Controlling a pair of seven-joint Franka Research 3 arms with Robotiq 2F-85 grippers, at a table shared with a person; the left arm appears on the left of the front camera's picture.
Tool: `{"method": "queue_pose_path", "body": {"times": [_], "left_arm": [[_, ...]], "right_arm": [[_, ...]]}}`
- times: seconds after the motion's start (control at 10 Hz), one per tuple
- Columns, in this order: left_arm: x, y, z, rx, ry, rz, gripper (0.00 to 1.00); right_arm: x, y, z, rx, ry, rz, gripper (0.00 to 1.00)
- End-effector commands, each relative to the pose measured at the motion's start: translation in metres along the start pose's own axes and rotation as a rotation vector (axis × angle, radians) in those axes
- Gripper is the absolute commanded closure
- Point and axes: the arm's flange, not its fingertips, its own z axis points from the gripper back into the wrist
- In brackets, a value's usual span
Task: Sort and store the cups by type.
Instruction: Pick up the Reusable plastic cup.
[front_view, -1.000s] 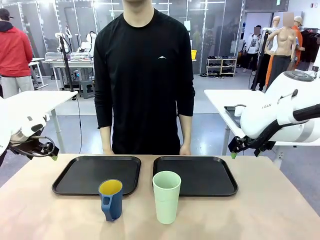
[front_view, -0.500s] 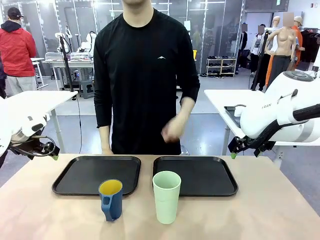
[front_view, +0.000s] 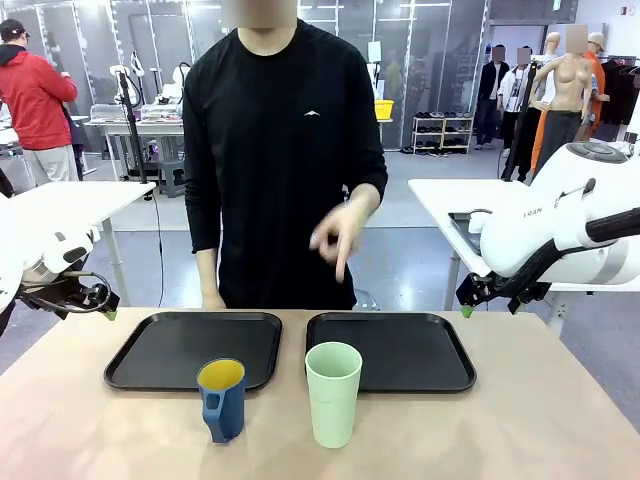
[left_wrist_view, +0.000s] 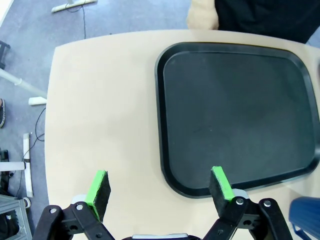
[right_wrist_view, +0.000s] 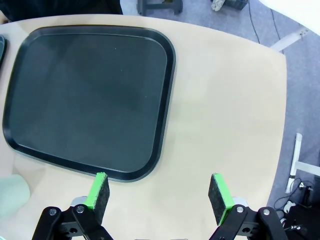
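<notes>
1. The tall mint-green tumbler (front_view: 333, 392) stands upright on the tabletop (front_view: 540, 420), just in front of the near left corner of the right tray (front_view: 420, 350) and not on it
2. The dark blue mug (front_view: 222, 398), yellow inside, stands upright on the tabletop just beside the near edge of the left tray (front_view: 160, 350), with its handle turned toward the robot's side
3. The two cups are near each other but apart, the mug to the left of the tumbler; both black trays are bare
4. The left arm's jaws are apart with nothing between the green pads (left_wrist_view: 100, 187); they hang over the tabletop by the left tray's outer edge
5. The right arm's jaws are likewise apart and hold nothing, pads (right_wrist_view: 218, 190) over the bare tabletop beside the right tray
6. The person stands at the far side; one hand (front_view: 338, 235) is held up in front of the body with fingers pointing down, and the other hand (front_view: 212, 298) rests at the tabletop's far edge behind the left tray
</notes>
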Motion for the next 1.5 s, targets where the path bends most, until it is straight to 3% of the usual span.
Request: {"method": "queue_pose_path", "body": {"times": [0.0, 1.3, 1.4], "left_arm": [[0.0, 0.0014, 0.0003, 0.005, 0.0, -0.006, 0.0], [0.0, 0.0014, 0.0003, 0.005, 0.0, -0.006, 0.0], [0.0, 0.0014, 0.0003, 0.005, 0.0, -0.006, 0.0]], "right_arm": [[0.0002, -0.0006, 0.0004, -0.001, -0.006, -0.001, 0.0], [0.0, 0.0, 0.0, 0.0, 0.0, 0.0, 0.0], [-0.0015, 0.0026, 0.0041, 0.085, 0.016, 0.121, 0.0]]}}
